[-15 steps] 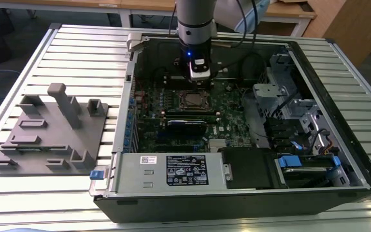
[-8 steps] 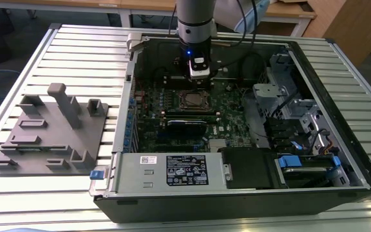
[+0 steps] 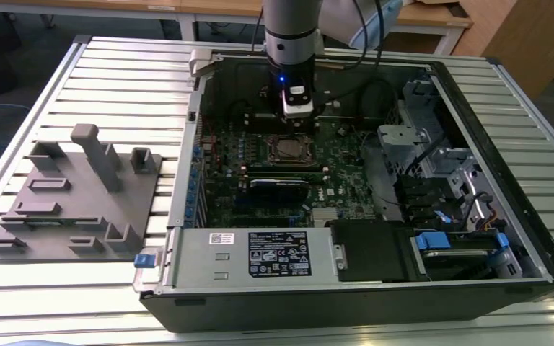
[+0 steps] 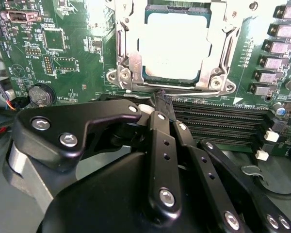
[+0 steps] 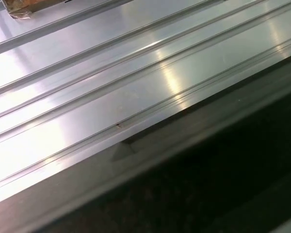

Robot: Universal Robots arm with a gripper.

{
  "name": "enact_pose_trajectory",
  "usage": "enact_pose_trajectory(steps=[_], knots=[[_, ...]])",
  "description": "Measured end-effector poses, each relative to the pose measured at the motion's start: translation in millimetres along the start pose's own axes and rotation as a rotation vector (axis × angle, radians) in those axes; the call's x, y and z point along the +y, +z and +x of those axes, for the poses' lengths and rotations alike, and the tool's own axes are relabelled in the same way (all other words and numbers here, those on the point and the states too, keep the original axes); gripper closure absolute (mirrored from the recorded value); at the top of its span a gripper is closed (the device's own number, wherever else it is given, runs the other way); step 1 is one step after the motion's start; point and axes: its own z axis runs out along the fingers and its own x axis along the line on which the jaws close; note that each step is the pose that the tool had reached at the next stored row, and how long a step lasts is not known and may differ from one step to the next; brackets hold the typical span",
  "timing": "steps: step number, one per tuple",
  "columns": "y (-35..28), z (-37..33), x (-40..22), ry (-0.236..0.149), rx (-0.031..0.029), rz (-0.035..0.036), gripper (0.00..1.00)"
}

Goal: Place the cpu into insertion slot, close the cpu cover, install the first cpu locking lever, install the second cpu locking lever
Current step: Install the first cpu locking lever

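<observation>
One black two-fingered gripper hangs from the grey arm inside the open dark computer case. In the exterior view the gripper sits just above the far edge of the square silver-rimmed insertion slot on the green motherboard.

In the second wrist view both black fingers converge until their tips meet, right at the socket's edge where a thin metal lever rod runs. I cannot tell whether the tips pinch that rod or only touch it.

The small flat cpu with its dull silver-grey top lies seated in the socket. The thin silvery square cpu cover lies flat around it, the chip showing through its window.

Several long narrow black memory slots run just beside the fingertips, and a round coin battery sits well apart from them.

The case rests on a ribbed grey metal table, also seen in the first wrist view. A grey moulded fixture block stands on the table at the exterior view's left.
</observation>
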Motion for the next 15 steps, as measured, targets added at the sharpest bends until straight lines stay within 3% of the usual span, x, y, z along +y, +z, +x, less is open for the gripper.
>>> enact_pose_trajectory(steps=[7, 15], knots=[[1.3, 0.5, 0.6, 0.0, -0.0109, 0.0173, 0.9], [0.1, 0.5, 0.9, 0.0, -0.0112, 0.0174, 0.9]])
